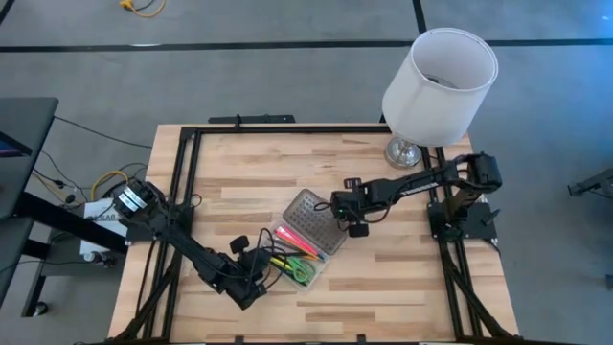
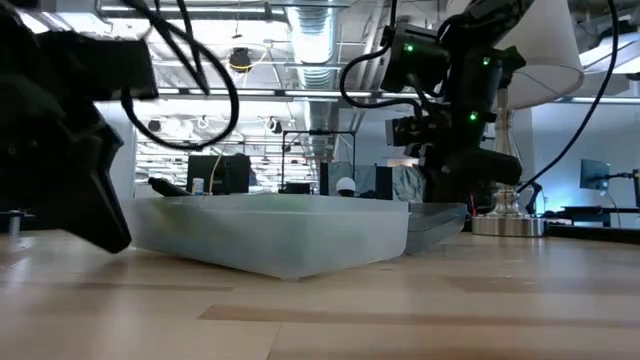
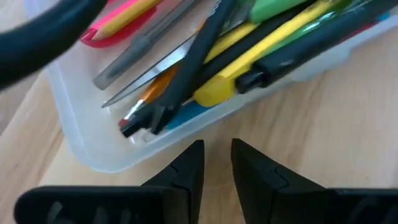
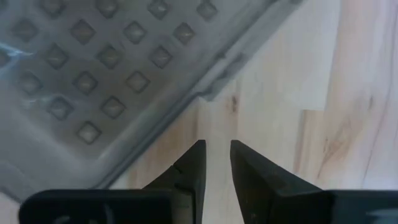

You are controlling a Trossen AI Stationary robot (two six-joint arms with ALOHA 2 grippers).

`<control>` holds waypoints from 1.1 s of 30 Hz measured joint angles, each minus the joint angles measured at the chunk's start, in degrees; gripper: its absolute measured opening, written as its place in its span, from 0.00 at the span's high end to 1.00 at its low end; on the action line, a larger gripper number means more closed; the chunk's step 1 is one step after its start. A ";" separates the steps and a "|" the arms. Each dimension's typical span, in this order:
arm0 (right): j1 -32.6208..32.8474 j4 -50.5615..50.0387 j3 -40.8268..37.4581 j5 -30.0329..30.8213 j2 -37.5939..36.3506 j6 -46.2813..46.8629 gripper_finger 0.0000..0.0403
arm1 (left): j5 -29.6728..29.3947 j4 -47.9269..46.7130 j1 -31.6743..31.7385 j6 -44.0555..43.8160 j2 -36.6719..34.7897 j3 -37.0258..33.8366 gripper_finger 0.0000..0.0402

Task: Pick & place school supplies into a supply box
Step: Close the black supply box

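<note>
Two dark arms are seen over a wooden table [image 1: 383, 278]. The supply box [image 1: 297, 257] lies near the middle of the table, and its grey dotted lid [image 1: 311, 220] is laid open flat beside it. The school supplies [image 3: 249, 43] are packed inside the box: a pink pencil, a yellow marker, a green one, black pens and small scissors [image 1: 303, 272].

The left gripper [image 3: 216, 163] is held just beside one long side of the box, low over the wood. Its fingers are nearly pressed together, with only a thin gap, and nothing is pinched between them.

The right gripper [image 4: 216, 163] is held over bare wood at the edge of the lid. Its fingers are also nearly together and nothing is held.

A white lampshade [image 1: 439, 86] stands at the far right of the table.
</note>
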 joint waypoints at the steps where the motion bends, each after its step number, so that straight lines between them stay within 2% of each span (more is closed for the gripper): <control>1: 0.34 0.01 0.00 -0.41 0.00 0.08 0.84 | 0.31 -0.19 0.29 0.15 0.32 0.00 0.81; 6: 1.70 -0.04 0.00 -2.69 0.00 1.28 0.84 | 0.31 -0.19 0.81 1.48 0.94 0.15 0.81; 22: 5.07 -1.79 0.00 -1.93 -0.04 4.66 0.84 | -1.29 -6.70 0.93 -0.12 1.12 0.13 0.81; 27: 5.70 -3.66 -0.04 0.46 -2.46 5.83 0.84 | -1.55 -7.82 0.95 -0.79 1.16 0.09 0.81; 33: 7.62 -2.72 -0.01 1.28 -8.94 6.11 0.84 | -2.02 -9.11 0.95 -0.99 1.16 0.04 0.81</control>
